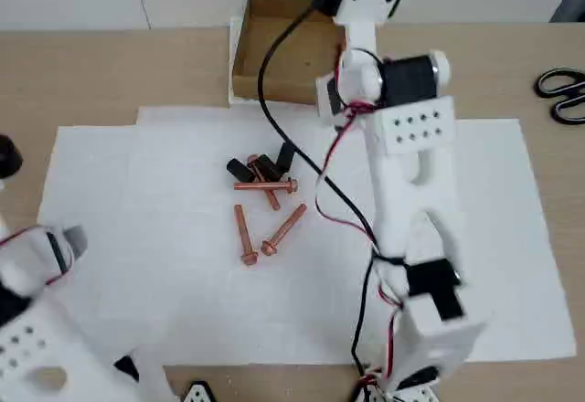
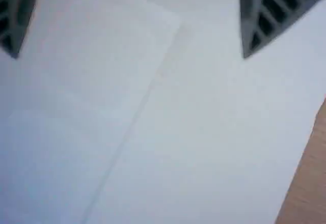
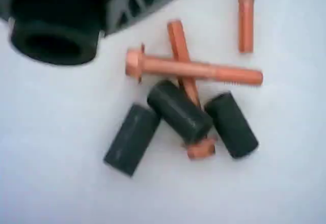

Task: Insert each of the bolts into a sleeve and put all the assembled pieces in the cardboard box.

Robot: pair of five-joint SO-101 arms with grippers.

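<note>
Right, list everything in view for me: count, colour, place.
bolts: four, copper, loose at the middle of the sheets, two of them crossed
sleeves: three, black, lying beside the crossed bolts
fourth sleeve: one, black, apparently gripped in the right hand
cardboard box: one, brown, on the table past the far edge of the sheets
scissors: one pair, black handles, on bare table at the high view's right edge
sheets: at least two, white, overlapped across the table's middle
table: one, light wood
left hand: one, dark grey, open over bare sheet near its edge
right hand: one, dark, above the bolts and sleeves
</note>
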